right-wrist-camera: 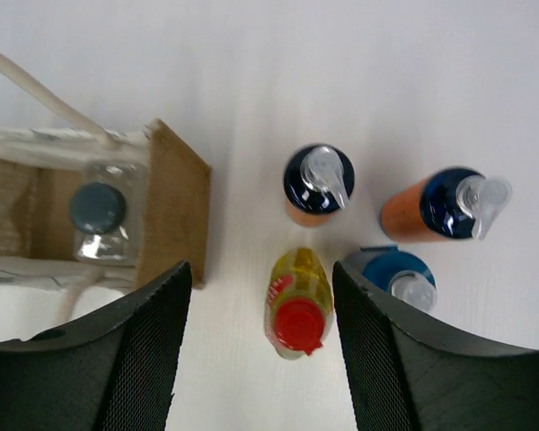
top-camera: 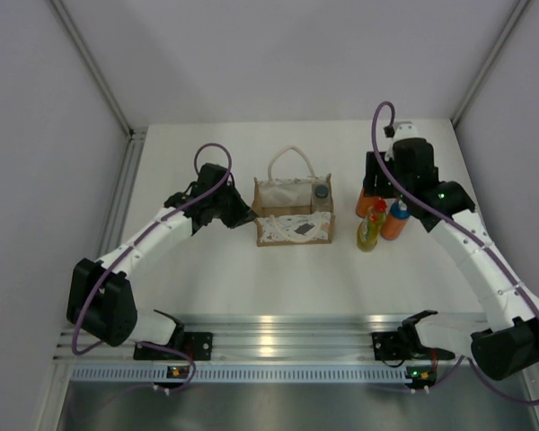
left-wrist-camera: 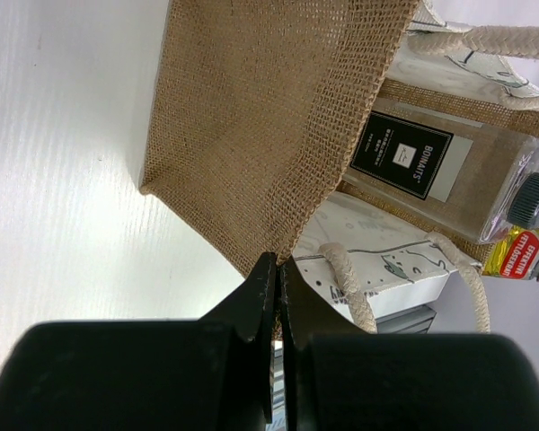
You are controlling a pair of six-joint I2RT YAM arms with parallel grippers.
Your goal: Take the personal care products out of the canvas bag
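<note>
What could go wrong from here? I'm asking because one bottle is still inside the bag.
1. The open right gripper hangs over the yellow bottle with three orange bottles close by; swinging toward the canvas bag it might topple them.
2. The left gripper pinches only one canvas edge; lifting the clear bottle could drag the bag free.

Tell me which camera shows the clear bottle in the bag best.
The left wrist view: the clear bottle sits large and side-on inside the canvas bag, black label and grey cap both visible. The right wrist view shows mostly its cap from above; the top external view shows it tiny.
</note>
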